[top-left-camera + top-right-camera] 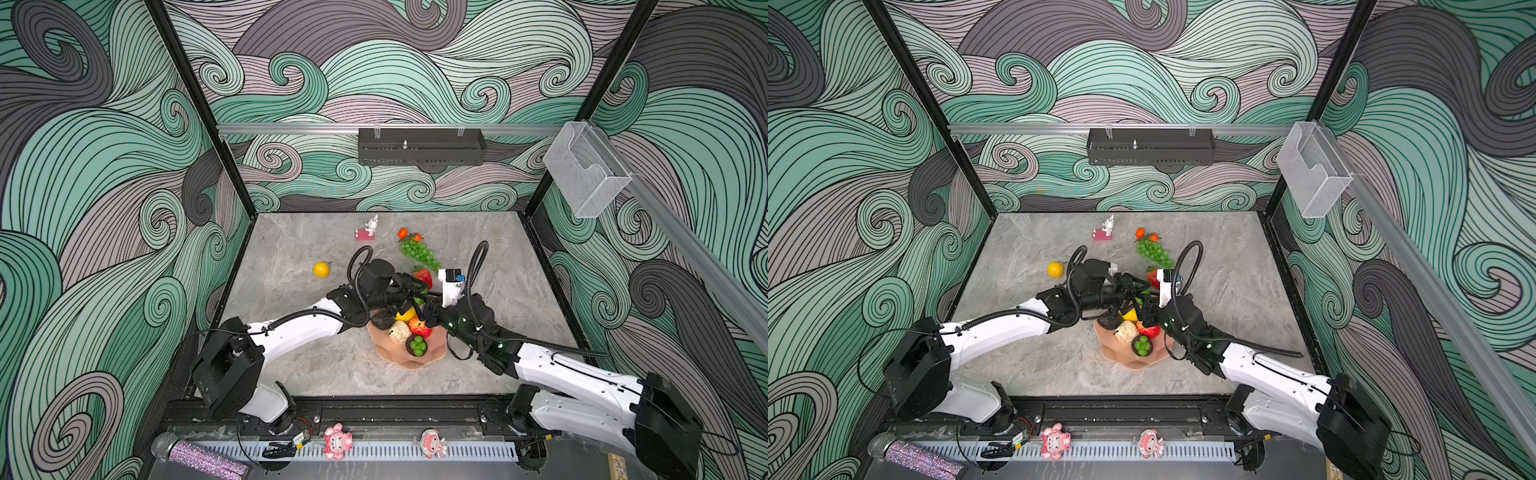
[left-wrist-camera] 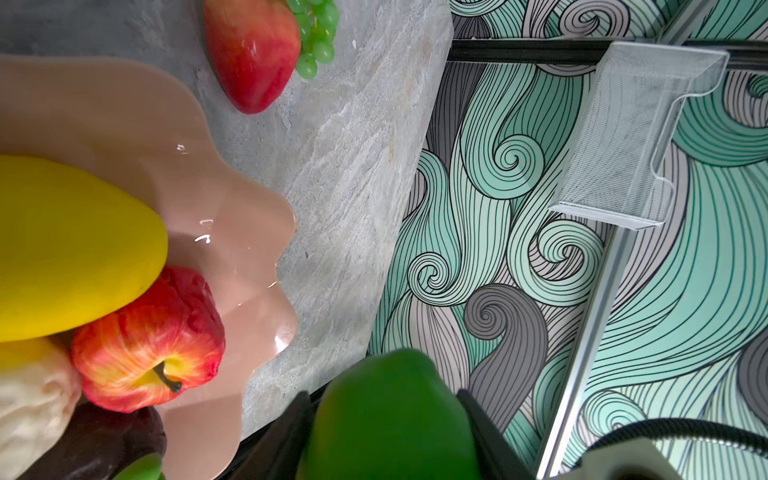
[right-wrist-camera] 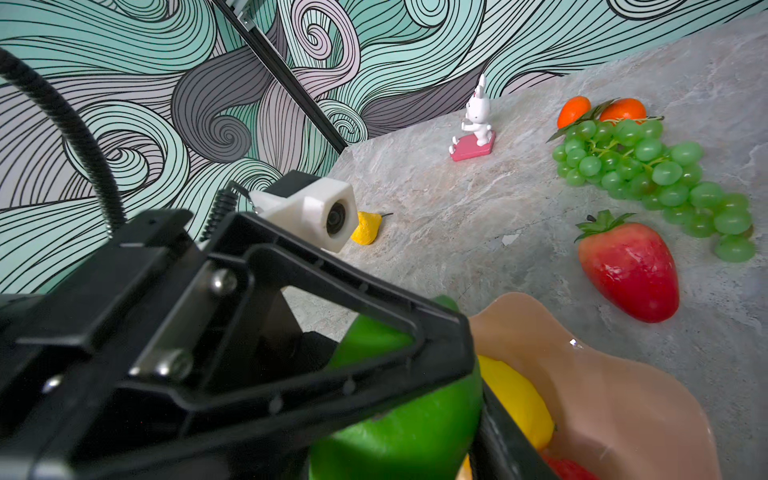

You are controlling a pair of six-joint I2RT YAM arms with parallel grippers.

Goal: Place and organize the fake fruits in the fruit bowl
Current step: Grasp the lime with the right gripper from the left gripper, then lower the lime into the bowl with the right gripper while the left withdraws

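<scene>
Both top views: mounted high over front edge, looking steeply down and inward; whole table [image 1: 291,353] and back wall [image 1: 374,62] in frame; nearly same framing, slight sideways shift.
Left wrist view: very close, low beside fruit bowl [image 2: 249,208], facing mesh basket [image 2: 631,133] on side wall [image 2: 498,208].
Right wrist view: close, low, facing across table toward rabbit figurine [image 3: 478,112].
Wrist views share fruit bowl, green fruit [image 2: 390,415], strawberry [image 3: 627,270], grape bunch [image 3: 648,174].

The light is bright and even, from above; shadows on the stone tabletop [image 1: 324,374] are soft and short. Small white glare spots sit on the fruit bowl [image 2: 232,249] and the strawberry [image 3: 623,270]. The near green fruit [image 2: 390,424] is blurred in both wrist views. Both top views stretch toward the edges.
</scene>
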